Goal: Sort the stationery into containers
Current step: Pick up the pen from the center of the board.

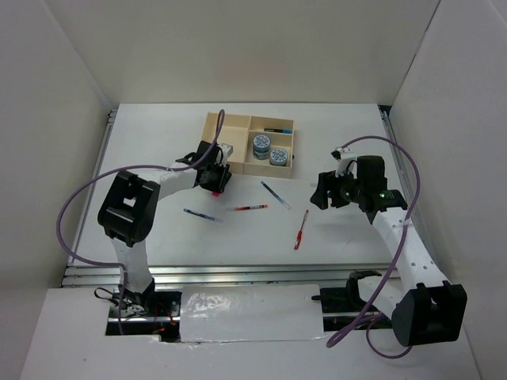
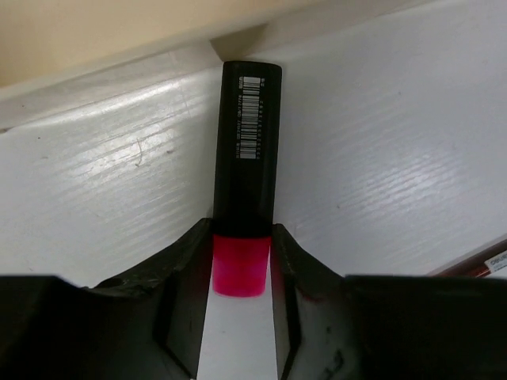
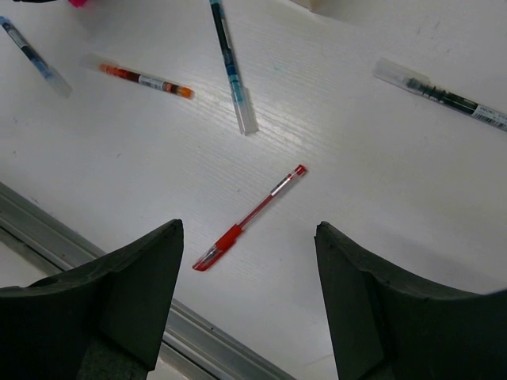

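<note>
Left fingers (image 2: 186, 265) pinch the pink end of a black highlighter (image 2: 245, 142), its body pointing at the tray (image 2: 95, 32) wall just ahead (a hold suited to tipping it in). Right fingers (image 3: 135, 269) hang wide and empty above the red pen (image 3: 249, 218) on the desk (image 3: 356, 158), likely their next pick.

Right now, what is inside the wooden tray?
Two tape rolls sit in one small section of the tray, a pen in the other. The large section shows nothing, but the left arm and its cable cover its near end.
</note>
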{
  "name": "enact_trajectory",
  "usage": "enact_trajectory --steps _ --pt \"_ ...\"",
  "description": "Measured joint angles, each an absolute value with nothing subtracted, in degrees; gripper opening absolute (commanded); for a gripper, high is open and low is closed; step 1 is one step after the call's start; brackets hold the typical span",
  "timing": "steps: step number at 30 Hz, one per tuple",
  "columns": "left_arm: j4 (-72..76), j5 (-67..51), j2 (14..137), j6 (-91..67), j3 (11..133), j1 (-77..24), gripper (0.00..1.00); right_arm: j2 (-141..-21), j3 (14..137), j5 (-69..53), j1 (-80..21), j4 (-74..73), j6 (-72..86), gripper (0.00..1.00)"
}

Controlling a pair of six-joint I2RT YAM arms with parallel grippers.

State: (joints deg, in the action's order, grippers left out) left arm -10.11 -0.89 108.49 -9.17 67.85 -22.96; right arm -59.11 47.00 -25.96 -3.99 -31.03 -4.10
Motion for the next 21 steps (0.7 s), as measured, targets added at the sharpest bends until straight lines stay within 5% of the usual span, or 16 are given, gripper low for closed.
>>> enact_trajectory --steps 6,14,21 --pt "-10.1 -2.8 108.5 -8.9 68.0 -23.0 0.16 -59.0 48.3 -27.1 -4.0 -31.9 -4.1 0.72" --pt "-9.9 -8.9 91.8 -11.0 57.9 -23.7 0.05 -53.0 49.9 -32.0 -4.0 -30.8 3.0 0.73" --pt "-8.1 -8.6 77.6 -16.0 63.9 -26.9 0.01 -58.7 62.5 -32.1 -12.2 -22.8 21.5 0.71"
